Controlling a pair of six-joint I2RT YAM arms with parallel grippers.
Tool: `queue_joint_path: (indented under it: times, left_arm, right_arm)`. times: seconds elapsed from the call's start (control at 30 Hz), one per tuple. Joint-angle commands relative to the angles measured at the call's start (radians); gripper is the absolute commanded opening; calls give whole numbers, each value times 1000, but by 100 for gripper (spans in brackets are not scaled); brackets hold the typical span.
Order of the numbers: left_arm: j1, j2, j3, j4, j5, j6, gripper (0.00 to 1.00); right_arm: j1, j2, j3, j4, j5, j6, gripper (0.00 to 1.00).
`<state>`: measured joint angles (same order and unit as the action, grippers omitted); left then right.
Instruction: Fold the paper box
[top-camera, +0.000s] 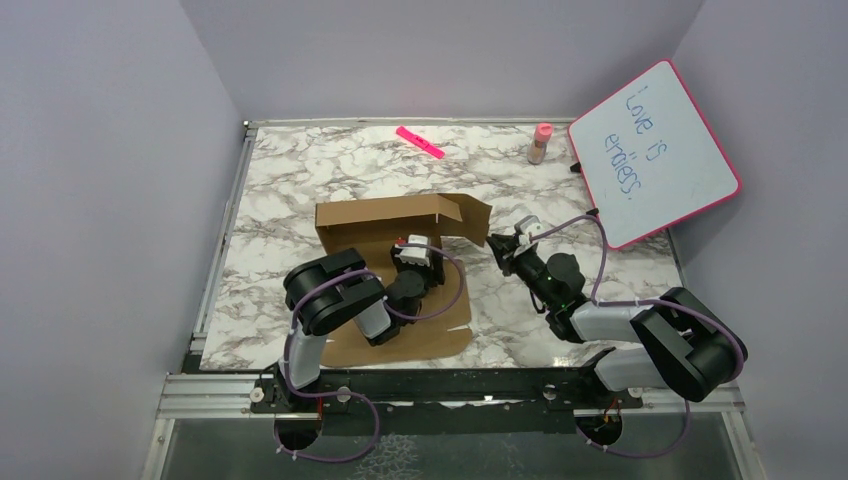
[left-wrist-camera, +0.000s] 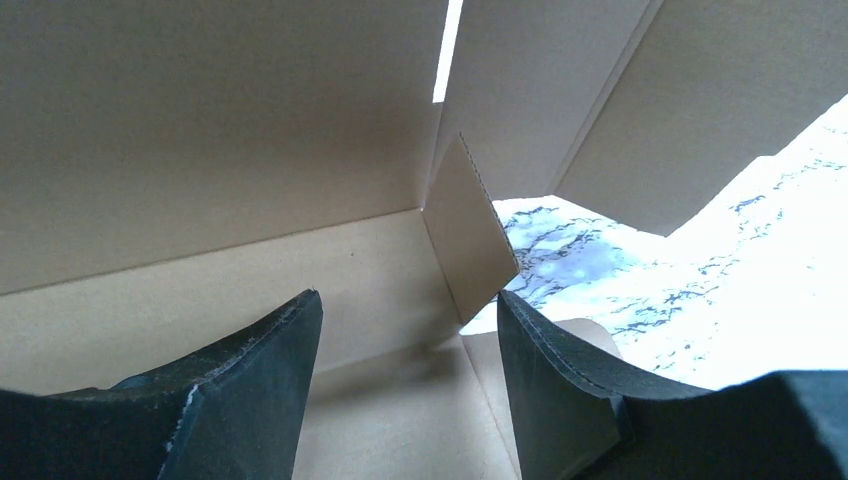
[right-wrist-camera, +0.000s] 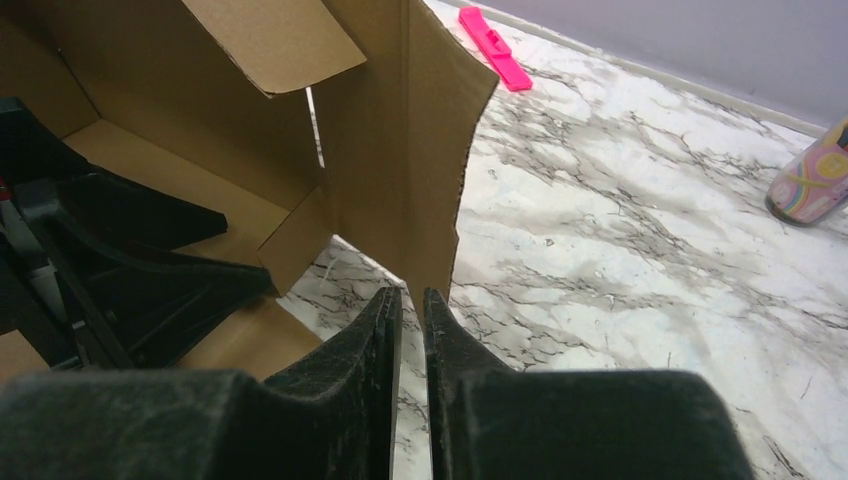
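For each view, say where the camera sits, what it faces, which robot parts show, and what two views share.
Top external: above, behind the bases, looking down on the table; left arm, right arm.
Left wrist: inside the paper box, facing its wall; open left gripper.
Right wrist: facing the box's flap; right gripper pinches it.
Shared, top and right: pink strip.

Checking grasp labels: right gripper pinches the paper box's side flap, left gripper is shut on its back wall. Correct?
No: the left gripper is open, fingers spread inside the paper box, gripping nothing; the left wrist view shows it. The right gripper does pinch the side flap.
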<state>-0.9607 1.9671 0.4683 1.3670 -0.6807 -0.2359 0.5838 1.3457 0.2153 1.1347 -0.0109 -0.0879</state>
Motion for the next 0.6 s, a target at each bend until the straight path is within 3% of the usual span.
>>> queue_joint_path:
  times: [0.0,0.37,0.57]
  left_arm:
    - [19,-16,-27,17,58,-71,65]
    - [24,-5,-60,23,114,-84,63]
    - [24,-23,-63,55,153,-25,70]
  right_arm:
    - [8,-17,5,6,-38,0,20]
    - [-4,-221,78,-215,83,63,40]
    - [-35,-188,176,-312,226,60,45]
